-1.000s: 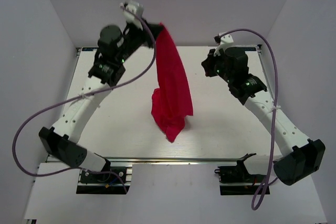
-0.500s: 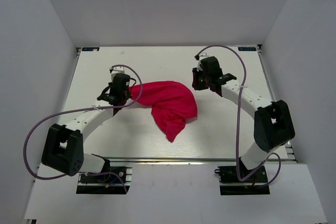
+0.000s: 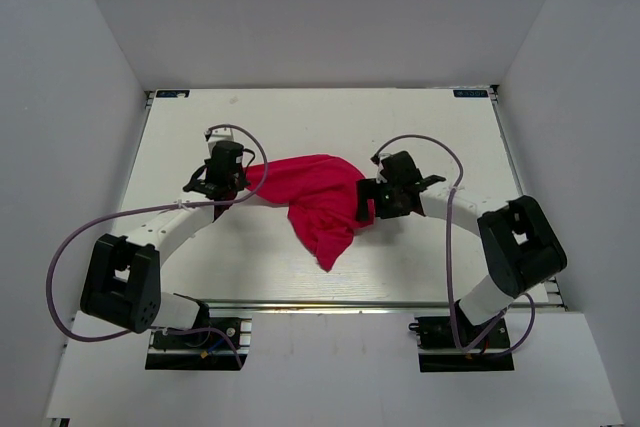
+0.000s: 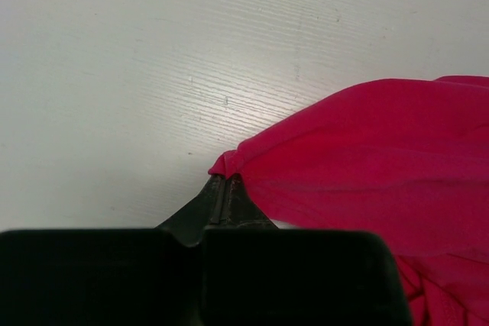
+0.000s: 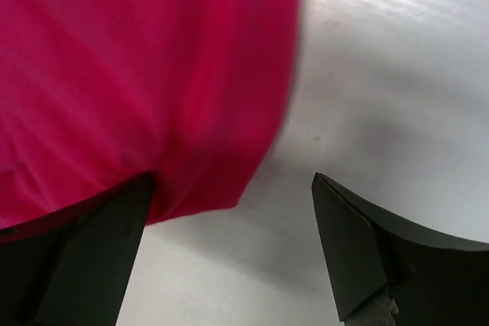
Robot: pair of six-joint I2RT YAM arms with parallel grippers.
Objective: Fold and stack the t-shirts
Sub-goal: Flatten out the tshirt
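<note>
Soft matt cloth t-shirt (image 3: 315,197) lies on a white, faintly grained matt table (image 3: 180,137).

Left gripper (image 4: 223,182) pinched shut; right gripper (image 5: 231,188) spread wide, both low

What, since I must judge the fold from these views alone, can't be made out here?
- Top view: the t-shirt is bunched; sleeves, collar and tag are lost in its folds.
- Top view: fingertips of the right hand are too small and dark.
- Left wrist view: the left hand pinches an edge; which part is unclear, cloth cut off right and below.
- Right wrist view: cloth blurred, cut off top and left.
</note>
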